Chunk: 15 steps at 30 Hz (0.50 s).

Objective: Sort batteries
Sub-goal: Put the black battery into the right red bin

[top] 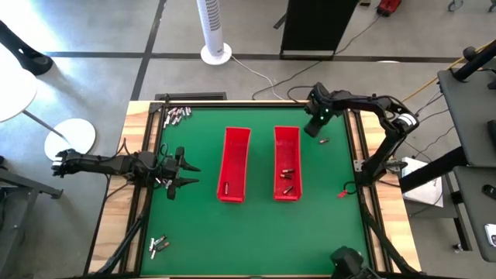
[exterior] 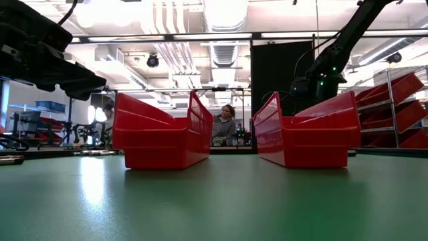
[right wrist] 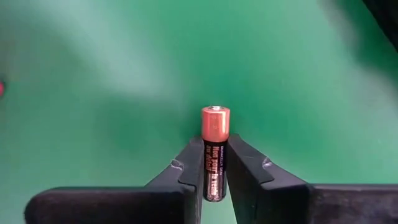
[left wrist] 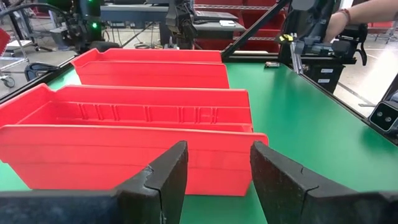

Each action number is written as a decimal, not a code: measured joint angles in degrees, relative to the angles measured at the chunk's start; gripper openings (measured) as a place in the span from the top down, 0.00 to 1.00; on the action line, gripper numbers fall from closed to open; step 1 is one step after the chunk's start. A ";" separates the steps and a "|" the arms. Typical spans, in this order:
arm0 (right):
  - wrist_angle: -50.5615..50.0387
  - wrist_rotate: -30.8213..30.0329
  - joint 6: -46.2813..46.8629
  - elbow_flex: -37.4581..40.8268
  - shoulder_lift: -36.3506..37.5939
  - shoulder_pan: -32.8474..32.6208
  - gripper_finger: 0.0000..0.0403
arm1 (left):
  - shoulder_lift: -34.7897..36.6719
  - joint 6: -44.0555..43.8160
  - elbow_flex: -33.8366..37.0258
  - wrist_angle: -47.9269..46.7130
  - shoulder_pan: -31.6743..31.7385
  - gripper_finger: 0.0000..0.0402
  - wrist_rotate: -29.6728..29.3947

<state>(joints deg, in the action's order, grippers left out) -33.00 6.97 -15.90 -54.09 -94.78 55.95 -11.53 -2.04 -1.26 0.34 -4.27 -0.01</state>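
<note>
My right gripper (right wrist: 214,167) is shut on one battery (right wrist: 215,134), black with a copper end. In the high view it (top: 314,128) hangs over the green mat near the far end of the right red tray (top: 287,163). My left gripper (top: 182,172) waits open at the mat's left side, facing the left red tray (top: 234,164). Loose batteries lie in heaps at the far left corner (top: 177,115) and near left (top: 159,246). One lies alone (top: 324,141) by the right gripper. The right tray holds a few, the left tray only one. My right gripper pinches the battery's black body (right wrist: 214,163) between its two fingers. The battery lies along the fingers, its copper end (right wrist: 215,121) sticking out past their tips. The fingers slant steeply down from above. The battery shows against the mat with nothing touching its free end.
The two long red trays stand side by side in the middle of the mat, open room around them. A small red object (top: 342,194) lies near the right edge. Black rails frame the mat. A person (exterior: 223,125) sits beyond the far edge.
</note>
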 joint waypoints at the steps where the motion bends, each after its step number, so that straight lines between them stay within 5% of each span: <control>1: 1.18 -0.08 0.81 0.44 -0.07 -0.11 0.90 | 0.00 0.00 -0.02 0.00 0.00 0.61 0.00; 15: 16.31 -1.95 8.99 6.58 -0.38 -0.20 0.79 | 0.00 0.00 -0.02 0.02 -0.02 0.61 0.00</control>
<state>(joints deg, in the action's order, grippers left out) -16.69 5.01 -6.91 -47.51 -95.16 55.75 -11.53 -2.04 -1.28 0.36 -4.29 -0.01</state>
